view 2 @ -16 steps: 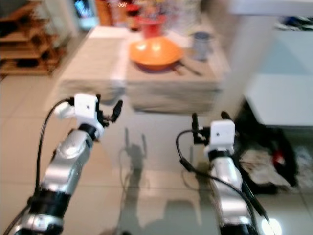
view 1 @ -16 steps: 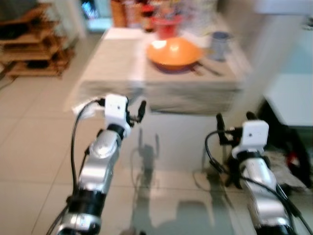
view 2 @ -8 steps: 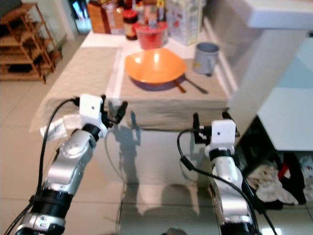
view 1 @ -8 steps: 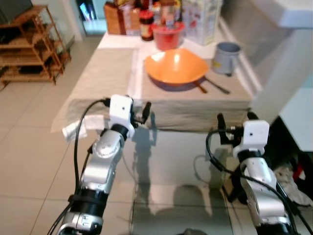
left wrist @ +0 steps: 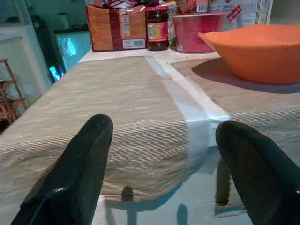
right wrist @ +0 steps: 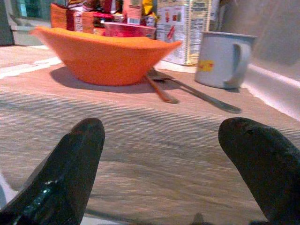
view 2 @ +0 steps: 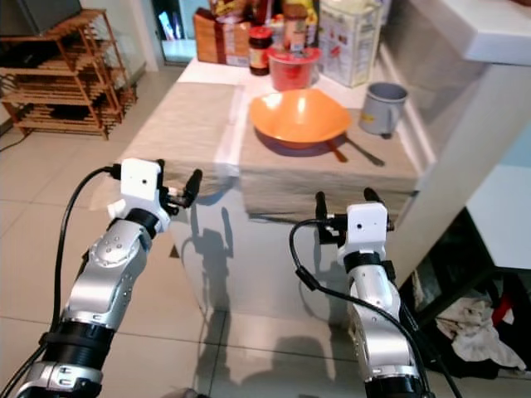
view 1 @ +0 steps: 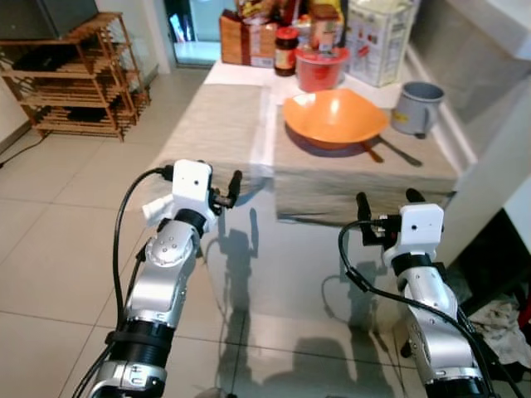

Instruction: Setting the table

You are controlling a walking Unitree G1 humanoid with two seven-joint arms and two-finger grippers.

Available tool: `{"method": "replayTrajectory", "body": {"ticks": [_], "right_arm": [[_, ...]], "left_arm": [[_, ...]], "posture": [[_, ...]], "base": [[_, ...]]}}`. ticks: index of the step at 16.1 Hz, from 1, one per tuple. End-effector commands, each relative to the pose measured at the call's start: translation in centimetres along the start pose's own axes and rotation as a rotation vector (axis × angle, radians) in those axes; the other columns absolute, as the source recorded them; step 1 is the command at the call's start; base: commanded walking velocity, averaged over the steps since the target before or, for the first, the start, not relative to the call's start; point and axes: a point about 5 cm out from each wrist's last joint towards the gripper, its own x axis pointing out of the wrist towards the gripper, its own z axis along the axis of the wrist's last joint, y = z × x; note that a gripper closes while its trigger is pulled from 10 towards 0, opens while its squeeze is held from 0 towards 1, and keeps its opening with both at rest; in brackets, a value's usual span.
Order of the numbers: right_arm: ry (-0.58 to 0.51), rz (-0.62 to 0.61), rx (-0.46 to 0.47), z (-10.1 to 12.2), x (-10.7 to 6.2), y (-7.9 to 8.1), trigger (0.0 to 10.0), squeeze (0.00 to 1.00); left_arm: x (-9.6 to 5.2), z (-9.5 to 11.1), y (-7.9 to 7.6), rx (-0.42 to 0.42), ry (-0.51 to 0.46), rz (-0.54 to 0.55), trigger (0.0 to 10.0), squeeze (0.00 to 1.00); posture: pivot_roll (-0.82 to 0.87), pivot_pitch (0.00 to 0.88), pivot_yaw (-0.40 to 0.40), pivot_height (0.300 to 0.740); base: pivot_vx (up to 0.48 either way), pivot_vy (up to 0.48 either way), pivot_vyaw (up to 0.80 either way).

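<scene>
Nearer now, orange bowl (view 1: pixel 334 118) on the table (view 1: pixel 224 124); left gripper (view 1: pixel 222 189) and right gripper (view 1: pixel 386 207) both wide open, empty.

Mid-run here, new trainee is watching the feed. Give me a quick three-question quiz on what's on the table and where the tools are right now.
1. True or false: the orange bowl sits on the right-hand placemat.
2. What lies between the orange bowl and the grey mug?
A. a folded napkin
B. cutlery
C. a plate
3. Fill in: both the left tool and the right tool are ____ and holding nothing, short of the table's near edge.

Key
1. True.
2. B. The pieces lie on the mat beside the bowl.
3. Open. The wrist views show each pair of fingers spread wide.
</scene>
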Motion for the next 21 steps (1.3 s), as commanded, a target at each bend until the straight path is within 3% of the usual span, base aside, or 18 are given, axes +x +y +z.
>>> {"method": "replayTrajectory", "body": {"ticks": [1, 5, 10, 14, 18, 21], "right_arm": [[-0.004, -0.013, -0.003, 0.1, -0.1, -0.5, 10.0, 0.0], [0.005, -0.006, -0.002, -0.1, -0.2, -0.3, 10.0, 0.0], [0.011, -0.002, -0.003, -0.2, -0.5, -0.2, 10.0, 0.0], [0.02, 0.004, -0.001, -0.3, -0.7, -0.1, 10.0, 0.0], [0.023, 0.006, 0.005, -0.4, -0.8, 0.1, 10.0, 0.0], [0.024, 0.012, 0.011, -0.4, -0.8, 0.5, 10.0, 0.0]], "left_arm": [[0.2, 0.2, -0.3, -0.001, 0.0, -0.003, 10.0, 0.0], [0.3, 0.1, 0.0, 0.004, 0.007, 0.022, 10.0, 0.0], [0.3, 0.1, -0.4, 0.0, 0.018, 0.004, 10.0, 0.0], [1.3, 2.1, -0.2, -0.014, -0.01, 0.011, 10.0, 0.0], [3.3, 3.9, 0.5, -0.131, 0.04, 0.041, 10.0, 0.0], [5.6, 3.6, 1.0, -0.314, 0.18, 0.055, 10.0, 0.0]], "posture": [[-0.06, 0.019, 0.043, 0.74], [-0.06, 0.023, 0.043, 0.74], [-0.06, 0.033, 0.039, 0.74], [-0.06, 0.04, 0.039, 0.74], [-0.06, 0.044, 0.042, 0.74], [-0.07, 0.043, 0.046, 0.74]], "base": [[0.255, -0.401, 0.0], [0.284, -0.381, 0.0], [0.061, 0.0, 0.0], [0.0, 0.0, 0.0], [0.0, 0.0, 0.0], [0.0, 0.0, 0.0]]}}
